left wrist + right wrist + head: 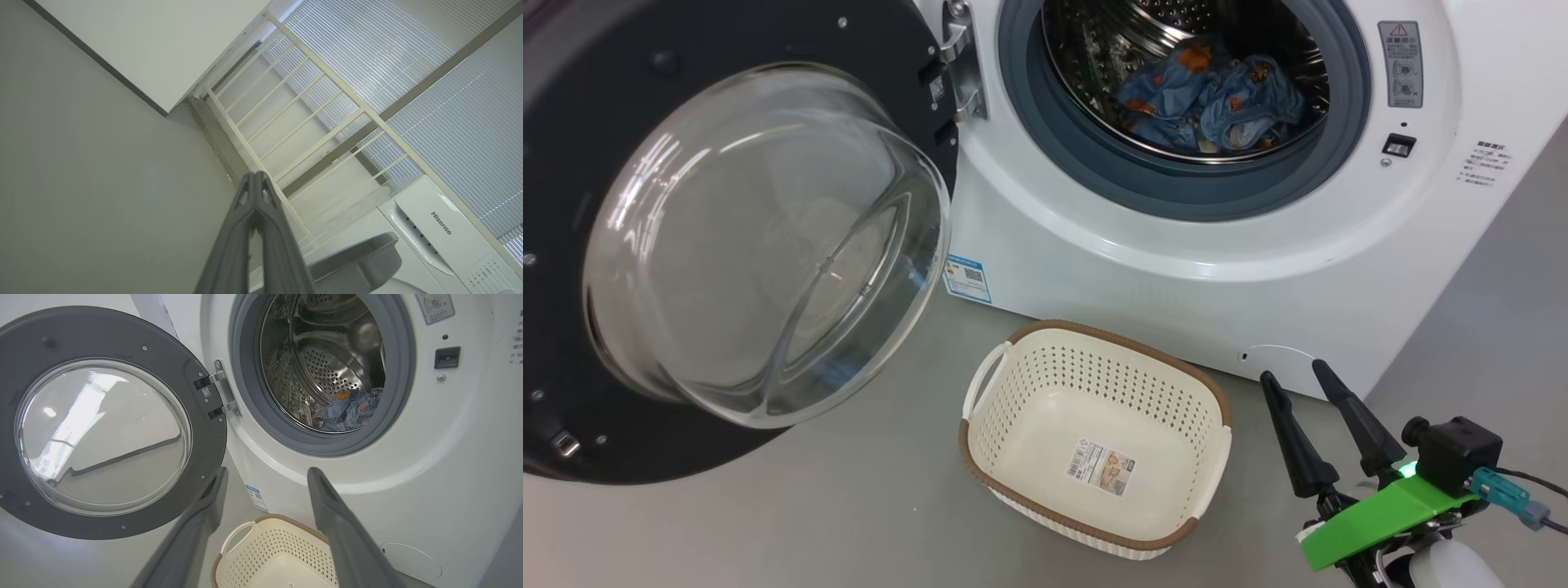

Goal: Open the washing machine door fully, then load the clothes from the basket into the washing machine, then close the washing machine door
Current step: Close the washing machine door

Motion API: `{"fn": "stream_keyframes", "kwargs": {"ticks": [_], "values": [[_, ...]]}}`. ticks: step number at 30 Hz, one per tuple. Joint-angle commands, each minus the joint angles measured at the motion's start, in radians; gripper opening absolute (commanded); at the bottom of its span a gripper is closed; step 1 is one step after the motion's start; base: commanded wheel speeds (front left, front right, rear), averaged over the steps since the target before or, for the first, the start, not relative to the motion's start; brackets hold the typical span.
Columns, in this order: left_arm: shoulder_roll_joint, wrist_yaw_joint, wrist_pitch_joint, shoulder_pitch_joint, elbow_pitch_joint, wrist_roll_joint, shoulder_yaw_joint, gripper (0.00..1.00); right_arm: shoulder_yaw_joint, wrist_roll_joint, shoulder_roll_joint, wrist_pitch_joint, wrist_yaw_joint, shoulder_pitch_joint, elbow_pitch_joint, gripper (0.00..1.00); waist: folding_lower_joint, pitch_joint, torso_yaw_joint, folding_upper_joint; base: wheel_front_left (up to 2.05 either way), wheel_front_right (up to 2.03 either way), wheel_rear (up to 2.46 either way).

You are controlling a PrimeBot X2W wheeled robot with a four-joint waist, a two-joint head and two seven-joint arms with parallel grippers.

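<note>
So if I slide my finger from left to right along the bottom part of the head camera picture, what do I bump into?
the washing machine door, swung open → the basket, empty on the floor → the right gripper, its two fingers apart

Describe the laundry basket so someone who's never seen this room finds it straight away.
Start at the big white washing machine with its round door swung open. On the grey floor in front of it sits the basket: cream, perforated, brown-rimmed, empty but for a label sticker on its bottom.
</note>
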Motion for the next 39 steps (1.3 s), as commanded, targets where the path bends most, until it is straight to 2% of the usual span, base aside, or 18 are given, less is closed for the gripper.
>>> {"fn": "stream_keyframes", "kwargs": {"ticks": [1,9,17,27,39], "values": [[0.079,0.009,0.029,-0.046,0.015,-0.028,0.037,0.0,0.022,-0.009,-0.005,-0.005,0.002,-0.036,-0.023,1.0,0.0,0.007,-0.01,0.0,0.0,0.0,0.0],[0.116,0.062,0.172,-0.095,0.19,-0.135,0.081,0.0,0.024,-0.008,-0.01,-0.005,0.002,-0.043,-0.021,1.0,0.0,0.013,-0.033,0.0,0.0,0.0,0.0],[0.125,0.062,0.248,-0.107,0.272,-0.177,0.087,0.0,0.024,-0.009,-0.012,-0.005,0.002,-0.051,-0.02,1.0,0.0,0.027,-0.05,0.0,0.0,0.0,0.0],[0.119,0.049,0.309,-0.102,0.298,-0.191,0.068,0.0,0.028,-0.008,-0.015,-0.005,0.002,-0.064,-0.017,1.0,0.0,0.041,-0.066,0.0,0.0,0.0,0.0],[0.106,0.042,0.489,-0.042,0.235,-0.234,0.033,0.0,0.019,-0.006,-0.008,-0.005,0.002,-0.055,-0.01,1.0,0.0,0.022,-0.065,0.0,0.0,0.0,0.0]]}}
